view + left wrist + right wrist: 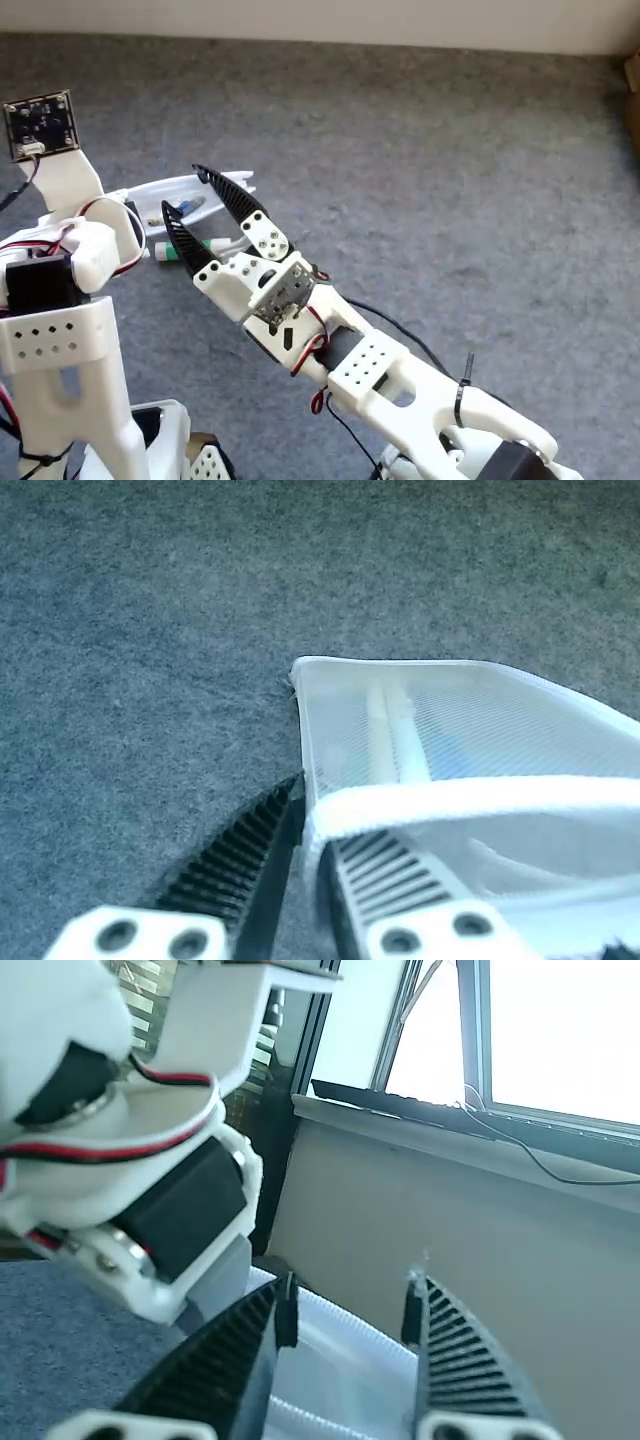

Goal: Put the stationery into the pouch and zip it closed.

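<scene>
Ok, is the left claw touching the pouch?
Touching. The left wrist view shows the left claw clamped on the white rim of the pouch, with the mesh wall caught between its jaws.

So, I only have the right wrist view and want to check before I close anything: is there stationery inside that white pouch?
Observer: Yes. In the left wrist view, white pens show through the mesh of the pouch, lying inside it.
Operator: Is anything holding the pouch steady?
Observer: The left pincer is closed on the edge at one end of it.
Operator: And where does my pincer sit, seen from above?
Observer: In the high view the right pincer is open over the pouch, with its fingertips spread across the pouch's width.
</scene>
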Action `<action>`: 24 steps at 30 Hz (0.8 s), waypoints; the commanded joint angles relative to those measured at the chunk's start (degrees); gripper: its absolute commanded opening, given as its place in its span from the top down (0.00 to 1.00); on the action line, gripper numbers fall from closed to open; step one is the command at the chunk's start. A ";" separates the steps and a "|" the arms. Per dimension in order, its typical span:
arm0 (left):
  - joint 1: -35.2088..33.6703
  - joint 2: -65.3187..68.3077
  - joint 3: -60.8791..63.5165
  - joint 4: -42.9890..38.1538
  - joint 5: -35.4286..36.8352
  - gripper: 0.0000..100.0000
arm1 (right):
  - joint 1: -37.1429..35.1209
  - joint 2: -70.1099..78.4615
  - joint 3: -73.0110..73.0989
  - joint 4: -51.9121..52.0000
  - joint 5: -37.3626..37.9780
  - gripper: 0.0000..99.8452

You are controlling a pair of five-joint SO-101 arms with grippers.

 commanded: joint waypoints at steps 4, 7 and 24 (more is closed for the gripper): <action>-0.22 -0.31 -1.54 -1.14 0.44 0.99 | 0.13 -1.80 -0.75 4.79 0.26 0.83; -3.03 -0.48 -1.71 -1.67 0.44 0.99 | 0.57 -6.37 -0.75 11.65 0.18 0.83; -16.92 -0.57 -2.15 -3.96 0.44 0.99 | 4.44 -22.37 -11.38 66.68 -12.84 0.83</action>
